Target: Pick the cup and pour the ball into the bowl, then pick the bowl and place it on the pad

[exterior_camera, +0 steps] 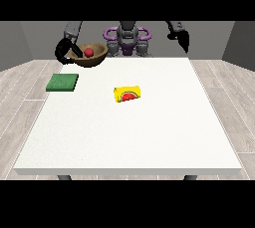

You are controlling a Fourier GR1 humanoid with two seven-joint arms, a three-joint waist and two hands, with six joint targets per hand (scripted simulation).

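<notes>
Pour's done by the look of it: the hand at the view's left (pixel 63 51) grips the brown wooden bowl (pixel 94 57) aloft, red ball (pixel 89 52) inside, needing a carry down onto the flat green pad (pixel 63 82).
</notes>
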